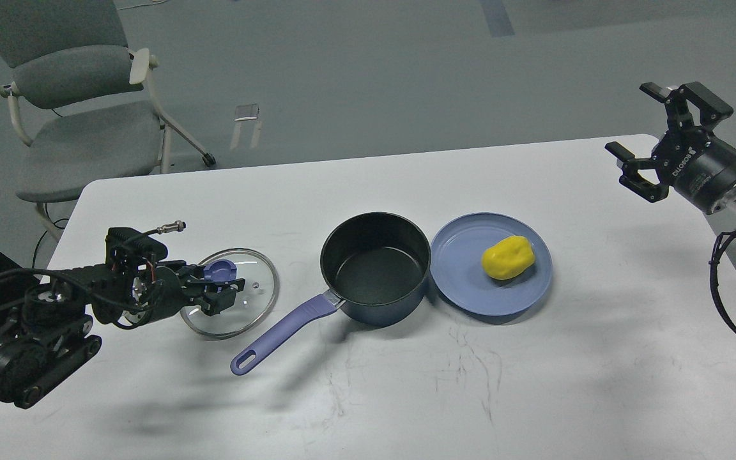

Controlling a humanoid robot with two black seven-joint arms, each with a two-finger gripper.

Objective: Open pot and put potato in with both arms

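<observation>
On the white desk [598, 306] the uncovered pot [375, 268] stands mid-desk. Left of it lies the glass lid [250, 287], its knob between the left claw [218, 287] fingers; whether clamped, I cannot tell. Right claw [659, 137] spread, high. Potato [508, 257] on plate [470, 287].

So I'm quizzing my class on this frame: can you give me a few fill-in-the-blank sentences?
1. The potato lies on the ____.
2. The pot has no ____ on it.
3. The glass lid lies to the pot's ____.
4. The right gripper has its jaws ____.

Missing words: plate; lid; left; open
</observation>
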